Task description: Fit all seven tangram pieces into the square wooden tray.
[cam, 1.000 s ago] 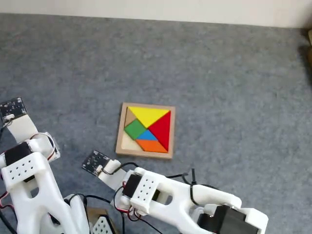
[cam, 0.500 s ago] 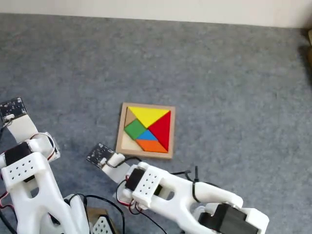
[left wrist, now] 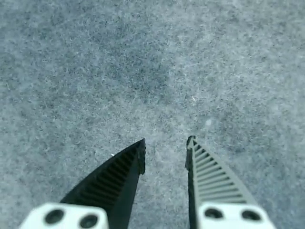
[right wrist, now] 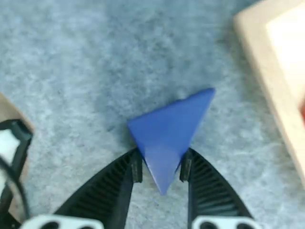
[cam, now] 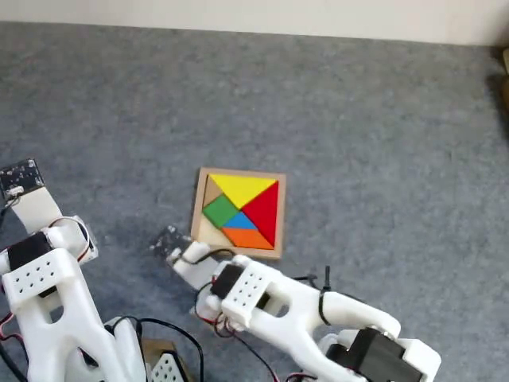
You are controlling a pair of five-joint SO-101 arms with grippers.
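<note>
High view, item one: square wooden tray [cam: 238, 173], centre of frame, flat on the grey, fuzzy-napped desk [cam: 358, 111]. We count six flat, smooth-looking pieces inside, edges touching:
- yellow triangle [cam: 238, 189], along the upper edge
- red triangle [cam: 265, 208], right side
- green square [cam: 220, 211], mid-left
- light-blue triangle [cam: 241, 220], just below the middle
- orange parallelogram [cam: 249, 237], along the lower edge
- tan piece [cam: 211, 191], upper-left corner

The tray's lower-left corner [cam: 206, 231] is bare pale wood.

Item two: right arm [cam: 262, 298], white, lower centre of frame, its wrist just beside the tray's lower-left corner and hiding what lies beneath. Right wrist view supplies that part: right pincer [right wrist: 161, 164] pinching one corner of a dark blue triangle [right wrist: 167, 129], near the tray's light wooden rim [right wrist: 257, 62] but apart from it. We cannot tell whether the piece rests on the nap or hangs above it.

Item three: left arm [cam: 48, 286], lower left of frame. Left wrist view: left pincer [left wrist: 166, 143] spread, black ribbed tapering fingers [left wrist: 209, 176], grey nap between them.
</note>
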